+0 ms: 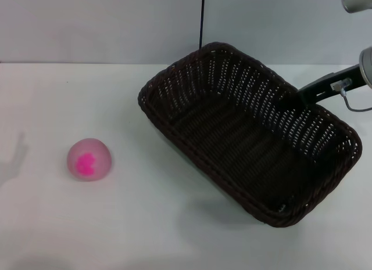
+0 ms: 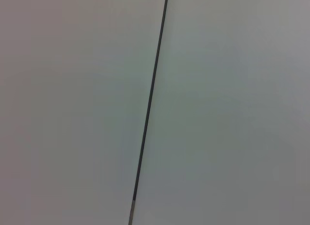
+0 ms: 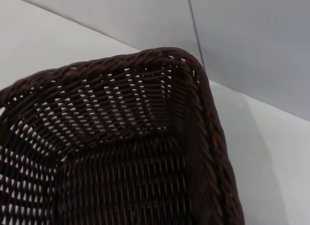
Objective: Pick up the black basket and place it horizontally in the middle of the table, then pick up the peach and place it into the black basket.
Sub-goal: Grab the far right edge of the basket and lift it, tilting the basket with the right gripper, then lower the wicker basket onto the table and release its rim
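The black basket point(image 1: 244, 136) is on the right half of the white table point(image 1: 116, 235), lying diagonally. Its near side looks raised, with a shadow under it. My right gripper point(image 1: 299, 97) reaches in from the right edge and is closing on the basket's far rim. The right wrist view looks down into the empty basket point(image 3: 121, 152) at one corner. The peach point(image 1: 89, 159), pale pink with a magenta blotch, sits on the table at the left, well apart from the basket. My left gripper is out of view.
A grey wall with a thin dark vertical seam point(image 1: 201, 20) stands behind the table. The left wrist view shows only this wall and the seam point(image 2: 147, 109). Bare tabletop lies between the peach and the basket.
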Tool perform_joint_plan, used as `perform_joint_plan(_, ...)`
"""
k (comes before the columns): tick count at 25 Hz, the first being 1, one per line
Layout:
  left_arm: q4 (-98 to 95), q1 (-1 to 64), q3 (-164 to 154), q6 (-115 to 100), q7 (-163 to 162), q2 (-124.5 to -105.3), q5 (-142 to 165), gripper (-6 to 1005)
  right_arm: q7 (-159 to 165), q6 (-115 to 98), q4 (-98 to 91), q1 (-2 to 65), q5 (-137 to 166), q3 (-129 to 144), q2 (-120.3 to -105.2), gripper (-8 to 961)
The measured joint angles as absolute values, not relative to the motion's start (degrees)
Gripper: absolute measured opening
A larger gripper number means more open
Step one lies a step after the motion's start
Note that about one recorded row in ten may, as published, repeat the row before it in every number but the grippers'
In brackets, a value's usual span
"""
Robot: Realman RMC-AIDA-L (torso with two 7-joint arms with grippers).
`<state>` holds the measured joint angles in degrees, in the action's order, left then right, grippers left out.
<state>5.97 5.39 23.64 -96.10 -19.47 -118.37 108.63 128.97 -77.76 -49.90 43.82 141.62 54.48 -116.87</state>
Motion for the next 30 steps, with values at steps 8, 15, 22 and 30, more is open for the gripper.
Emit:
perform_joint_plan(8,5.96,4.89,23.64,-96.44,-19.49,-118.30,108.46,844,127.85,-81.52,-57.03,42.60,141.87,54.54,-117.39,241)
perform_joint_plan(15,5.93,3.89,23.64,-96.77,-19.51,-118.29,108.52,844,116.90,-87.51,-63.14,41.81,141.79,54.53,-117.49,182)
perform_joint_plan(22,5.96,2.45,23.61,-98.25,-19.50,-118.46,108.66,846,102.40,-90.74,-63.98,42.44,141.73,54.49,-117.29,182)
perform_joint_plan(30,5.99,0.96,20.38,-100.02,-18.85,-118.45,108.66,846,90.85,-90.09,-63.22,44.45,140.91,54.27,-117.25,181)
